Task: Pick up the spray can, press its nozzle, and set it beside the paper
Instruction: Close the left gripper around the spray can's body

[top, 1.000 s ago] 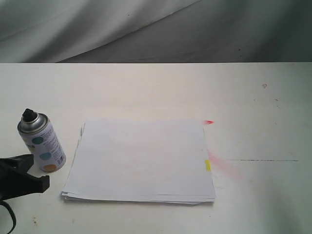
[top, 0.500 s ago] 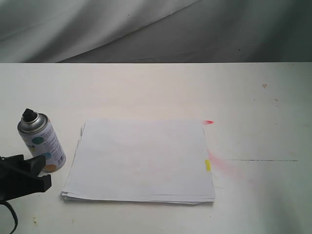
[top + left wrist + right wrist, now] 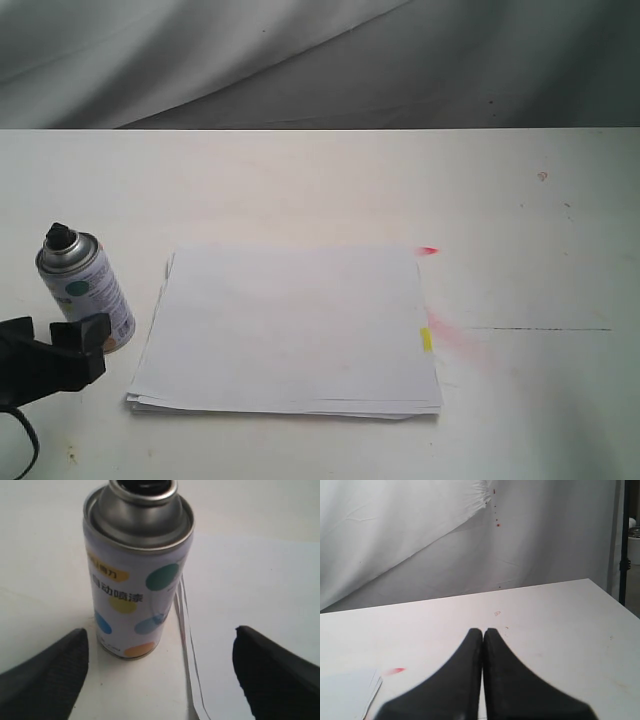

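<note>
The spray can (image 3: 85, 290) stands upright on the white table, just left of the paper (image 3: 290, 330); its black nozzle (image 3: 62, 236) is on top. My left gripper (image 3: 58, 348) is open at the can's near side, about level with its middle, and its black fingers hide the can's lower part. In the left wrist view the can (image 3: 137, 575) stands close ahead of the left gripper (image 3: 160, 632), slightly toward one finger, with nothing touching it. The paper's (image 3: 250, 580) edge runs beside it. My right gripper (image 3: 483, 631) is shut and empty above bare table, outside the exterior view.
Red paint smears (image 3: 452, 338) and a small yellow tab (image 3: 426, 340) mark the table at the paper's right edge. A thin dark line (image 3: 540, 328) runs further right. A grey cloth (image 3: 300, 60) hangs behind the table's far edge.
My left gripper has crept forward toward the spray can, and its fingers now overlap the can's base in the exterior view. The can and the paper have not moved.
</note>
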### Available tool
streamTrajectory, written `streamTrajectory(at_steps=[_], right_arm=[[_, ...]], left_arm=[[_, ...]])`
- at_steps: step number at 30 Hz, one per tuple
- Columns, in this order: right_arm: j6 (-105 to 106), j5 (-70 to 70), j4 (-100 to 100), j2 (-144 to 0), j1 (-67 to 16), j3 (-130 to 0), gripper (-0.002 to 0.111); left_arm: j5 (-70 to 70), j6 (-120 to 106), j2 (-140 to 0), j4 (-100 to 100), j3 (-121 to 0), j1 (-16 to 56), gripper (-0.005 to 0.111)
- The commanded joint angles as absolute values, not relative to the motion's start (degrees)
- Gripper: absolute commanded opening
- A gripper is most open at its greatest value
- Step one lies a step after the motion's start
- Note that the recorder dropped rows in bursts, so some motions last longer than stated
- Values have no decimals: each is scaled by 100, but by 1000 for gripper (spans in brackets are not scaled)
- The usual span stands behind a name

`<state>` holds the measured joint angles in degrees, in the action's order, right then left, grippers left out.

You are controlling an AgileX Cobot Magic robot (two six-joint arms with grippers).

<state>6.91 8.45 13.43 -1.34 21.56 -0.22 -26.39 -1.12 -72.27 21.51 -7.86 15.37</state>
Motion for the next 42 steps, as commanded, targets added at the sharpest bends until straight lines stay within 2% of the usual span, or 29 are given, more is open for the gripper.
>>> streamTrajectory(at_steps=[1, 11, 22, 33, 42], right_arm=[[704, 820, 1368, -100, 2186, 0, 0], [704, 820, 1368, -100, 2186, 0, 0], [704, 820, 1368, -100, 2186, 0, 0], [704, 820, 1368, -100, 2186, 0, 0], [704, 820, 1368, -100, 2186, 0, 0]], left_arm=[[-2892, 0, -7259, 2152, -751, 1559, 75], [-3643, 0, -7689, 2053, -751, 1559, 75], [-5559, 130, -9448, 1848, -880, 1559, 75], [-6171, 130, -10878, 1910, -1604, 1559, 75], [-6460, 130, -11226, 2104, -1885, 1559, 75]])
